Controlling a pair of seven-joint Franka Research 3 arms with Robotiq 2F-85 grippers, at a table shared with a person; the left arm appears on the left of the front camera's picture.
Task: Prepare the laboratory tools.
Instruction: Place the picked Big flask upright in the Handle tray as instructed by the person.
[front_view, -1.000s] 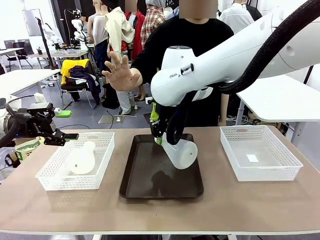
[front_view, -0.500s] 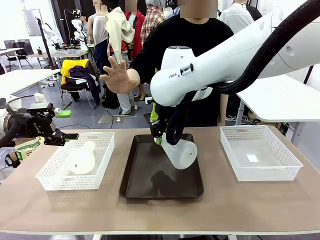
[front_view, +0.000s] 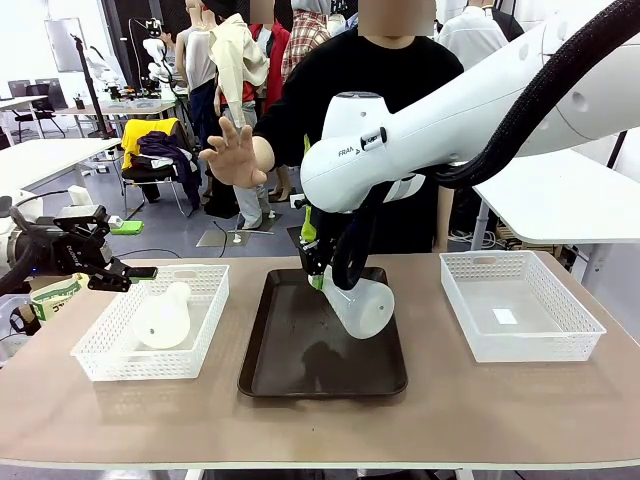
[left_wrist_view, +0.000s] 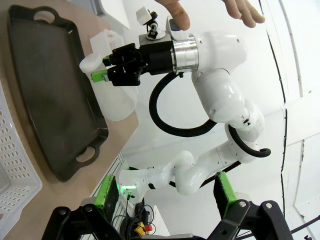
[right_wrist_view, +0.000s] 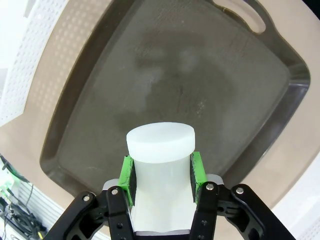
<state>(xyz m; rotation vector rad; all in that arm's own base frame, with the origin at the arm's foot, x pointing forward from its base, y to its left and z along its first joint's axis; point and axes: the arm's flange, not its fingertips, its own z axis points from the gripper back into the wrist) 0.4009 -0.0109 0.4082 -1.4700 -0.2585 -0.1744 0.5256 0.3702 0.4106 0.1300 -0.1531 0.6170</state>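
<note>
- Holding the first flask (front_view: 362, 305) by its narrow neck: right gripper (front_view: 315, 265), green pads pinching both sides of the neck just below the capped mouth. The neck was probably chosen because the wide base looks too broad for the pads.
- Location: over the dark brown tray (front_view: 290, 370) at mid-counter (front_view: 450, 420), base low above the tray's far right part. Cannot tell whether the base touches the tray floor.
- Orientation: long axis tilted, mouth up and toward the robot's left, round base down and toward its right. Judged mid-placement, not yet stood upright.
- Entry two, second flask (front_view: 165, 315): lying on its side in the left mesh basket (front_view: 100, 372), long axis near-to-far, neck toward the person, base toward the robot.
- Left gripper (front_view: 125, 274): jaws spread wide with nothing between them, hovering at the basket's far left corner, probably staged for that flask.
- Person's hand (front_view: 232, 155): raised with open palm, well above the counter and apart from both grippers.
</note>
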